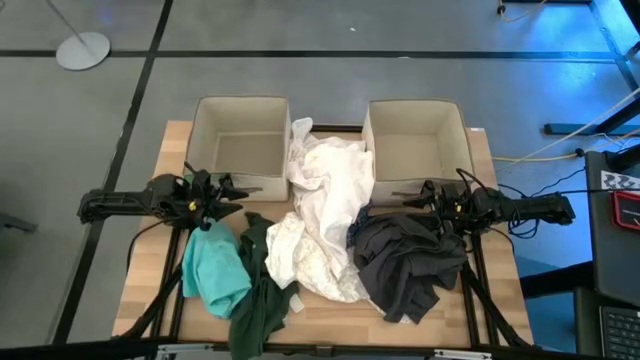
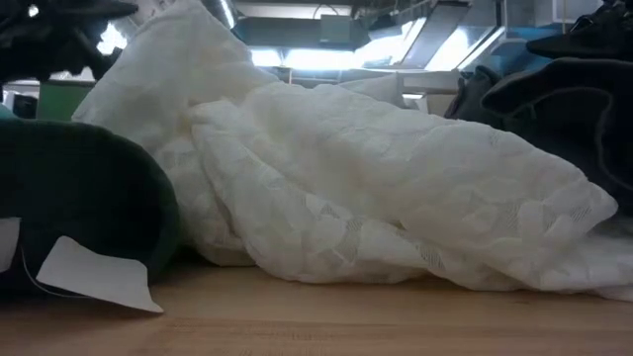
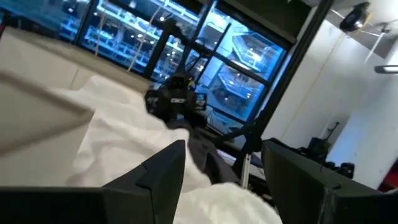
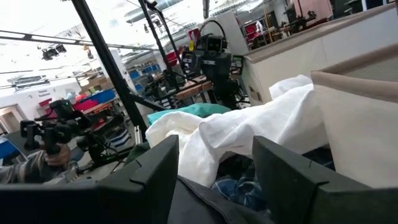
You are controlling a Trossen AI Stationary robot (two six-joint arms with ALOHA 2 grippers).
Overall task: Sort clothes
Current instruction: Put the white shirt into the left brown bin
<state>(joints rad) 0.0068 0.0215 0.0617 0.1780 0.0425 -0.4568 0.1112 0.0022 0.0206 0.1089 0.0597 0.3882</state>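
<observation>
Here, teal garment below left gripper, apart.

No writing can be read anywhere; the white tag on the dark green garment looks blank.

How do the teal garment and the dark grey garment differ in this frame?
The teal garment lies on the table's left side, just below the left gripper; the dark grey garment lies on the right side, under the right gripper. The teal one is the smaller heap; the grey one spreads wider. The teal one borders a dark green garment; the grey one meets the white pile. Both lie crumpled, outside the boxes.
</observation>
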